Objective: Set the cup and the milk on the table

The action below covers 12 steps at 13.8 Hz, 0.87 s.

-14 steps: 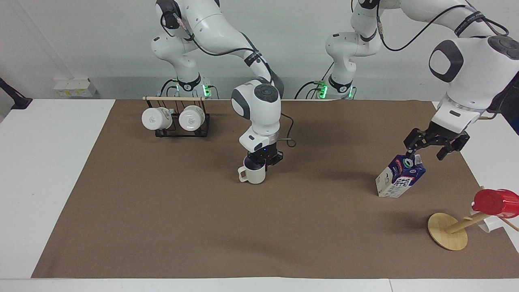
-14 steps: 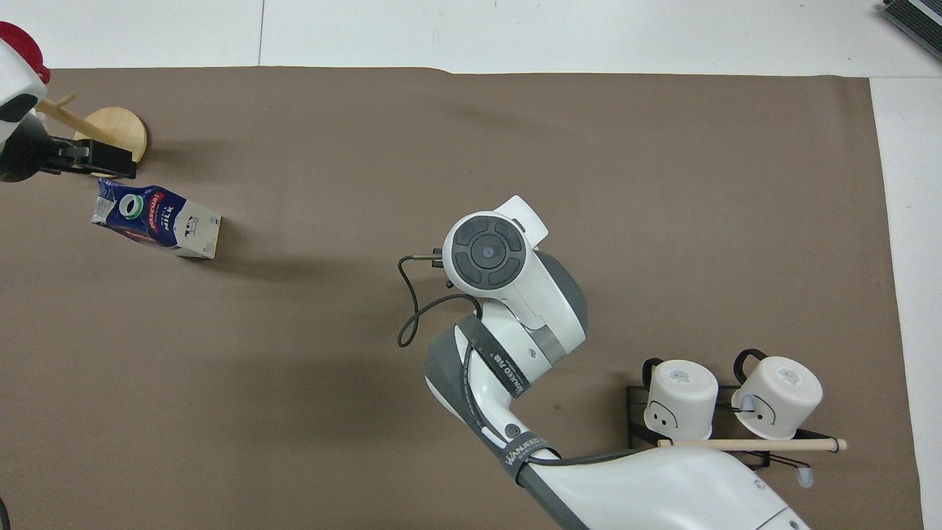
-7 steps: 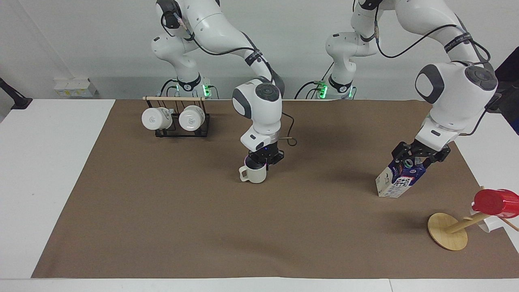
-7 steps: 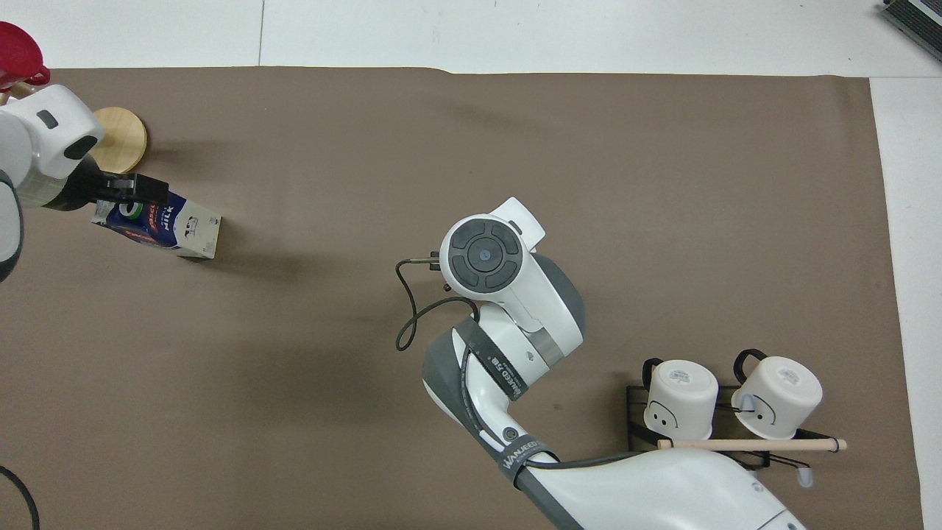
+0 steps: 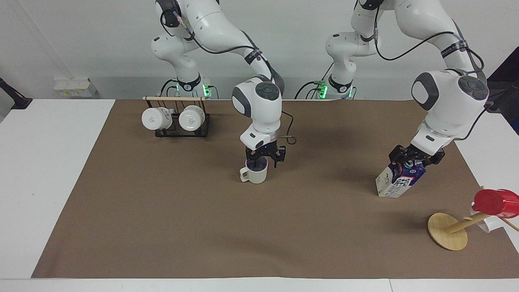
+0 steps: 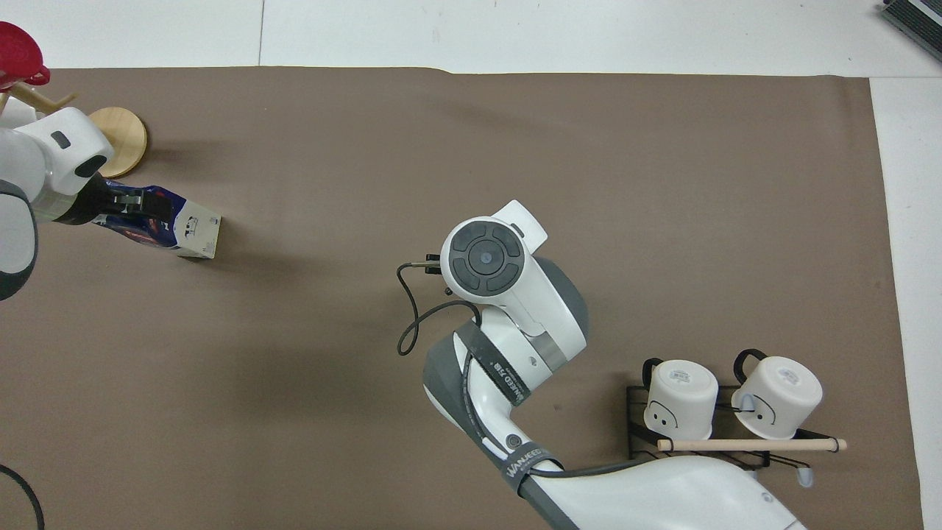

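On the brown mat [image 5: 162,227] of the table [image 5: 44,170], toward the right arm's end and close to the robots, a black rack [image 5: 178,123] holds two glossy white mugs [image 5: 156,118] lying on their sides with their bottoms facing away from the robots. Near the middle of the mat the cup [image 5: 254,173] stands upright, mouth up, its squarish handle [image 5: 243,174] pointing toward the right arm's end of the table. The right gripper [image 5: 263,159] hangs just over the cup's rim, pointing straight down, its fingers [image 5: 278,156] spread apart and released from the cup; in the overhead view the arm's wrist hides the cup completely. Toward the left arm's end the milk [image 5: 399,178] stands upright on its base, its long axis vertical, the white base set on the mat and the dark blue capped top facing up. The left gripper [image 5: 414,159] is at that top, fingers on either side of the gable; whether they are clenched on it or only around it cannot be told. Farther from the robots, at the mat's corner, a wooden stand [image 5: 448,231] with a round base carries a bright red cup [image 5: 495,202].
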### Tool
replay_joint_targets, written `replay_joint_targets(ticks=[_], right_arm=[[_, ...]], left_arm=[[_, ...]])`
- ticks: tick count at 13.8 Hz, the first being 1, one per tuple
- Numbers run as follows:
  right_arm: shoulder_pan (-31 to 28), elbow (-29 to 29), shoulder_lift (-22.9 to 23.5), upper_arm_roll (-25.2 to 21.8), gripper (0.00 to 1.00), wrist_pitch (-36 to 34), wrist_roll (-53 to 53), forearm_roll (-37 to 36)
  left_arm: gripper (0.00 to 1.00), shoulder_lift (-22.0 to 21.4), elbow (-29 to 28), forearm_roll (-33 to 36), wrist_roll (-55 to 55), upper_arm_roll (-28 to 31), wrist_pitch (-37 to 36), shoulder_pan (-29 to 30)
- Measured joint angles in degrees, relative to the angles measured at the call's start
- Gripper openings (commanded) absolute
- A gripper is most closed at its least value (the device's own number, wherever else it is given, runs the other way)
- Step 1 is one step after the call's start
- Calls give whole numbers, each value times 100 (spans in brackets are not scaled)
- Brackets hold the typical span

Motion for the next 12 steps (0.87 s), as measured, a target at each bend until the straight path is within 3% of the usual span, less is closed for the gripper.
replay_joint_targets(ticks=[3,8,12], right_arm=[[-128,18,-541,-78,100,-523,2,1],[-793,7,-1552,-85,100,-1805,-624,257],[-1437,3,-2006,-98,100,-2536,-1432,509]], left_arm=[[12,-15,1,305,40,-38,18,-3],[14,-204,135,401,0,-146,-91,-99],[14,-261,335,402,-991,-196,-237,-756]])
